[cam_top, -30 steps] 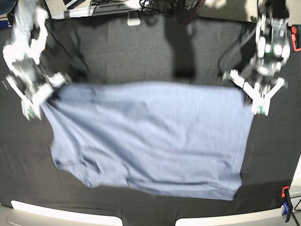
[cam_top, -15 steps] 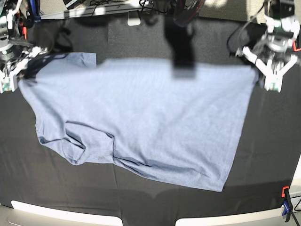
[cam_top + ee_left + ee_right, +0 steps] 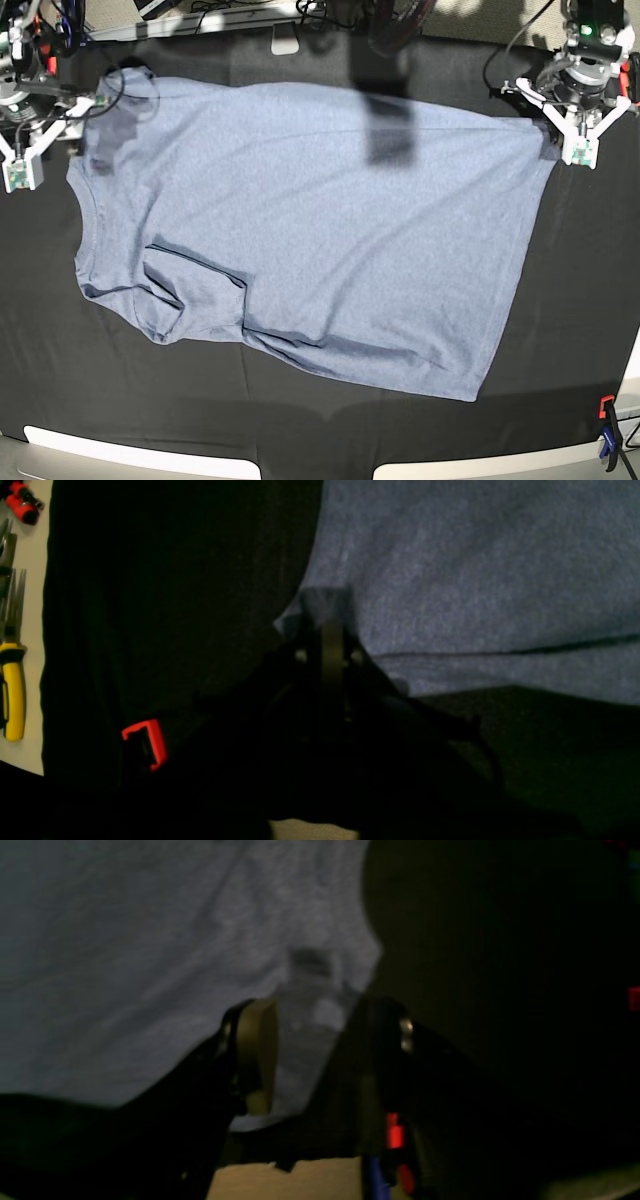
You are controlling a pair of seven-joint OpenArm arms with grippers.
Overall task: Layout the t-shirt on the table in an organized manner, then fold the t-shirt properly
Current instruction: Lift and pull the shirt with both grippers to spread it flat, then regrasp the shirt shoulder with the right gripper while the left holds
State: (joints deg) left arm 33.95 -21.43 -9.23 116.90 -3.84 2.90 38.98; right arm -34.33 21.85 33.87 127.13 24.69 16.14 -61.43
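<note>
The blue-grey t-shirt [image 3: 310,240] lies spread on the black table [image 3: 300,430], plain side up with no lettering showing. Its lower left part is creased and folded. My left gripper [image 3: 579,152] is at the shirt's far right corner. In the left wrist view it [image 3: 325,625] is shut on that corner of cloth [image 3: 450,570]. My right gripper [image 3: 24,176] is at the far left, just beside the sleeve [image 3: 105,125]. In the right wrist view its jaws [image 3: 315,1040] stand apart, with shirt cloth [image 3: 125,940] lying between and beyond them.
An orange-and-blue clamp [image 3: 607,435] sits at the near right table edge. A red clamp [image 3: 145,740] sits at the table edge near my left gripper. Yellow-handled [image 3: 12,690] and red tools [image 3: 22,500] lie beside the table. A white object [image 3: 285,42] stands at the far edge.
Both grippers have carried the shirt's top edge toward the far side and outward. The shirt has dropped flat and wider on the table, and its left sleeve now lies down.
</note>
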